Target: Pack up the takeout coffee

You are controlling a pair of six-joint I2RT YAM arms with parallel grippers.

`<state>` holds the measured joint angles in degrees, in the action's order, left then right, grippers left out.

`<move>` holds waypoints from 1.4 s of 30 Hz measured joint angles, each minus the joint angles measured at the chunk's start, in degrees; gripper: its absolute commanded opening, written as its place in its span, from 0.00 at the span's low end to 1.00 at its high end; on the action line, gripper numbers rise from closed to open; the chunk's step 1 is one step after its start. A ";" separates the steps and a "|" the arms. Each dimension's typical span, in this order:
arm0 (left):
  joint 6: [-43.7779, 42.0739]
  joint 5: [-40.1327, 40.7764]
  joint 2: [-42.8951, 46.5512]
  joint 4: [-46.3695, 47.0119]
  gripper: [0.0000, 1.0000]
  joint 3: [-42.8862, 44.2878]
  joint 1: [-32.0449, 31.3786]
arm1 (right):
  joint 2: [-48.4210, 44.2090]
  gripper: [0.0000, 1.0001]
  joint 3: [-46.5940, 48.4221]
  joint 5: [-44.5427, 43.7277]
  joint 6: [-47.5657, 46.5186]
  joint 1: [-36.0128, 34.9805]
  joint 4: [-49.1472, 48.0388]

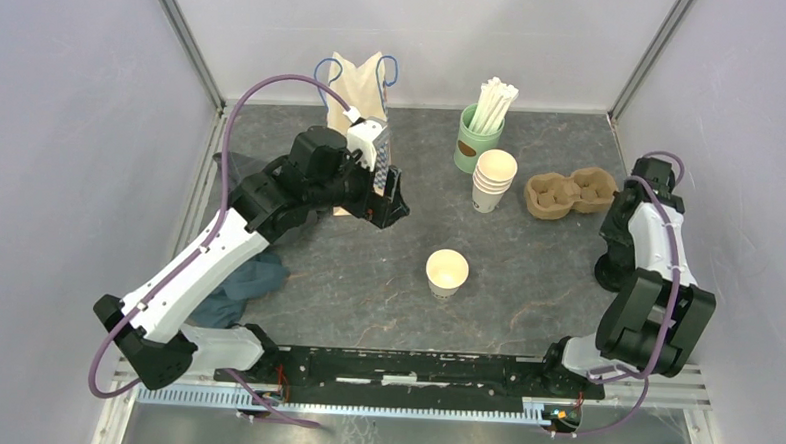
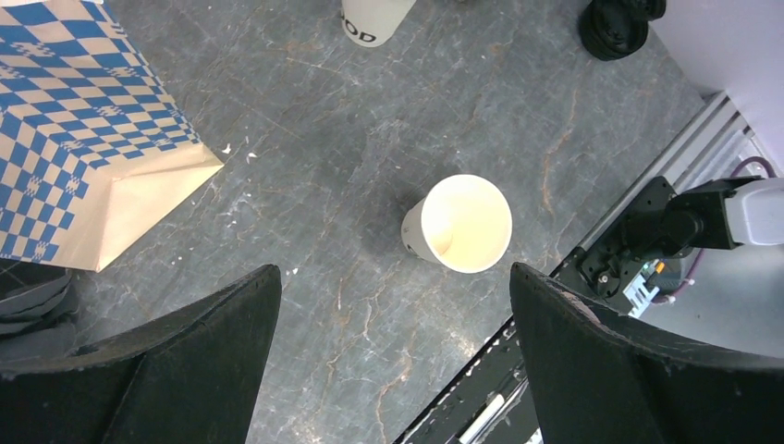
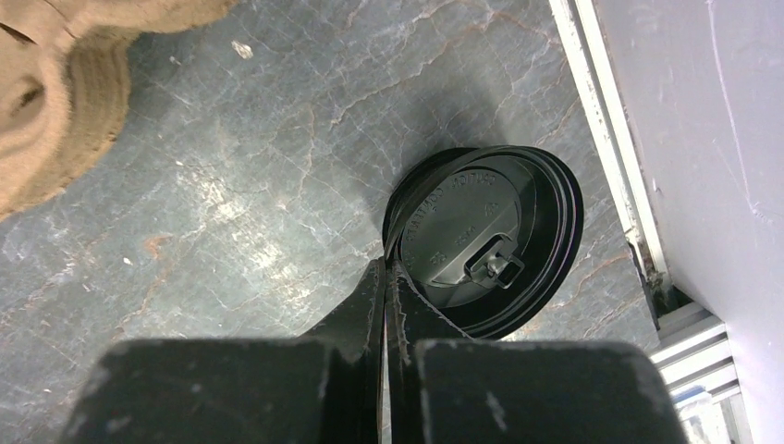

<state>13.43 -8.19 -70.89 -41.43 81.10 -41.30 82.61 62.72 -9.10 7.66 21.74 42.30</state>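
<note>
Grey marbled table [image 1: 366, 281] carries one small white paper cup [image 1: 447, 272], upright and lidless near the middle, its mouth facing up. The left claw [image 2: 393, 277] hovers above it, spread wide and holding nothing; in the left wrist view the cup shows between its two black fingers [image 2: 185, 370]. Further back stands a stack of white paper cups [image 1: 494, 178], just beside a green cup of white straws [image 1: 476, 138] and a brown pulp cup carrier [image 1: 570, 193]. A blue-and-white checked paper bag [image 2: 83, 139] stands at the back left, beside the left arm. At the right edge, close to the wall, the right claw [image 3: 388, 270] is pressed together on the rim of a round black plastic lid [image 3: 485, 242], the top one of a small pile of such lids. That lid appears slightly tilted on the pile.
</note>
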 measured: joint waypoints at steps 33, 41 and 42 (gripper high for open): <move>29.57 -7.23 0.83 6.56 1.00 6.99 -0.04 | -27.32 0.00 -9.22 58.29 43.08 -31.93 -43.85; 49.31 -7.52 4.66 17.29 1.00 -3.56 0.13 | -29.77 0.00 -14.45 61.61 52.41 -38.05 -64.17; 50.93 -7.52 5.22 18.32 1.00 -5.11 0.13 | -29.62 0.00 -14.82 61.57 53.57 -38.77 -66.10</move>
<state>64.36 -15.70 -65.67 -23.11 75.99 -41.17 52.99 47.90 52.47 61.23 -17.04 -23.79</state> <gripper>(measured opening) 0.994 0.005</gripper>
